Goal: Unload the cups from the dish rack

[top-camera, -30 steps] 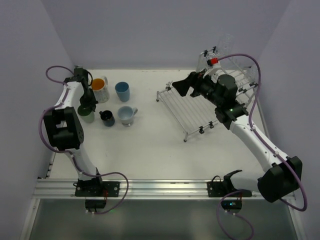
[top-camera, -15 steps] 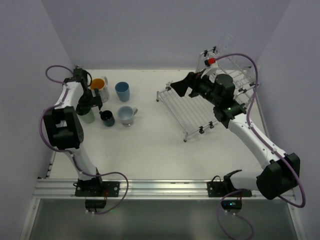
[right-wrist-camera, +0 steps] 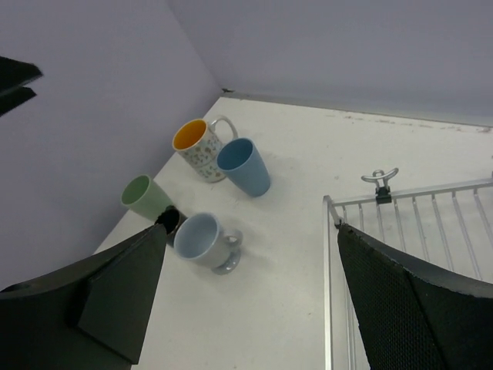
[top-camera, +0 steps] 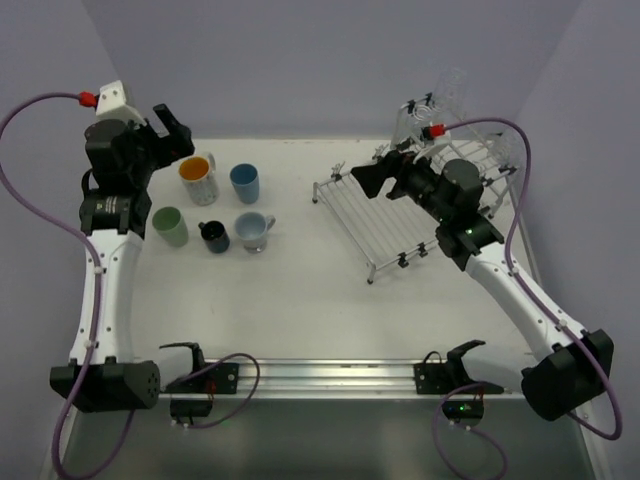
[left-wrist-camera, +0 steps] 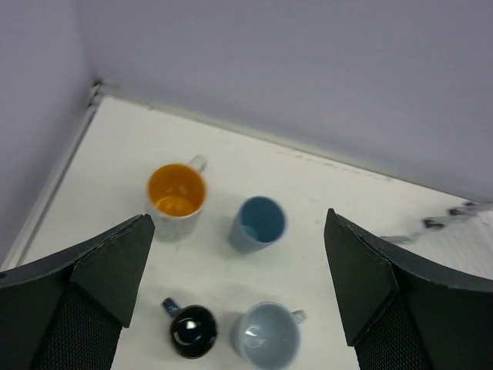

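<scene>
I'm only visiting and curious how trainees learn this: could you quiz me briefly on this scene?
1. How many cups stand on the table, left of the rack?
2. True or false: the left gripper holds a cup.
3. What colour is the cup farthest left in the top view? A. green B. blue C. orange
Key: 1. five; 2. false, it is open and empty; 3. A, the green cup.

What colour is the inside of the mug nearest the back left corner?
Orange; the mug shows best in the left wrist view.
</scene>
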Robot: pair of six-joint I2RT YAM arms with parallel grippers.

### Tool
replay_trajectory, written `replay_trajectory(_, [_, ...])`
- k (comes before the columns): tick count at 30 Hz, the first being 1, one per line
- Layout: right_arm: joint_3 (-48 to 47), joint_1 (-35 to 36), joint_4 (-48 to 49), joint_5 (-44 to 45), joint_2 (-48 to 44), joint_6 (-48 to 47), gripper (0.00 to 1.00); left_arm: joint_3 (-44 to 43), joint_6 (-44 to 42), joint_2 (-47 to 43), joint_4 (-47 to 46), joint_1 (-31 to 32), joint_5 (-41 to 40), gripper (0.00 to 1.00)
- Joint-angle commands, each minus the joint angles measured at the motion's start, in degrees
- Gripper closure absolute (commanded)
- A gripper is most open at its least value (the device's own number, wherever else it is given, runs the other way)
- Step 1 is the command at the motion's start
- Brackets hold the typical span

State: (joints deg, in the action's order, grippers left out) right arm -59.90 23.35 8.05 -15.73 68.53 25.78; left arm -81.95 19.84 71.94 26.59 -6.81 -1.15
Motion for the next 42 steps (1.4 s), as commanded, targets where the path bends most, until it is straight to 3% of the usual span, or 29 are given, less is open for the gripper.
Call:
replay_trajectory(1, [-0.13,0.29,2.15,5.61,-3.75,-3.01,0.04,3.64,2.84,-4.34,-7.25,5.92,6.24,0.0])
replay_trajectory(5, [-3.99,0.2,-1.63,15.51,-2.72,-7.14,0.03,13.82,4.24,-15.32,-13.3,12.25,15.1,0.0])
replay_trajectory(10, [-18.83,0.11,-11.03,28.45,6.16,-15.05,0.01,29.09,8.37,-25.69,-22.97,14.54,26.52,0.0])
replay_trajectory(19, [-51.61,-3.57,-29.73,42.17,29.34,-22.35,0.01,37.04,0.84,-28.17,-25.53,24.11,28.14,0.0])
replay_trajectory(33, [-76.58,-14.65,-35.65,40.44,47.73,-21.65,0.01,38.45,-2.08,-23.87,-28.17,30.19,25.23,0.0])
replay_trajectory(42, [-81.86,-17.29,-34.69,35.15,53.98,-21.03,0.01,38.1,-2.08,-20.79,-28.43,30.19,25.49,0.0])
